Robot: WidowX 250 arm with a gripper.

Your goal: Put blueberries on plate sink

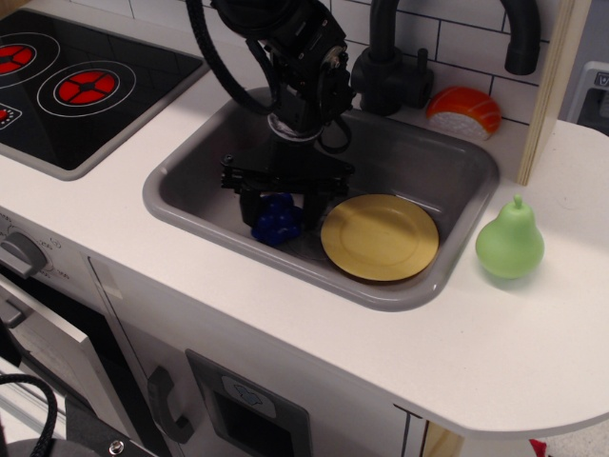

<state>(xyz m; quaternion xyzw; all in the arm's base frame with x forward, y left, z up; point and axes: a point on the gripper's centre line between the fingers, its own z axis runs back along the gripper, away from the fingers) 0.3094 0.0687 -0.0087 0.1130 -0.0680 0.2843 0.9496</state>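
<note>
The blueberries (277,221), a glossy dark-blue cluster, sit low in the grey sink (455,160), left of the mustard-yellow plate (381,236). The plate lies flat on the sink floor at the right and nothing is on it. My black gripper (280,208) reaches straight down into the sink. Its two fingers press against the left and right sides of the blueberries, shut on them, at or just above the sink floor. The upper part of the cluster is hidden between the fingers. The gripper is a short way left of the plate's rim.
A black faucet (385,57) stands behind the sink. An orange and white sushi toy (463,109) lies at the back right. A green pear (510,242) stands on the white counter to the right. The black stovetop (81,81) with red rings is at the left.
</note>
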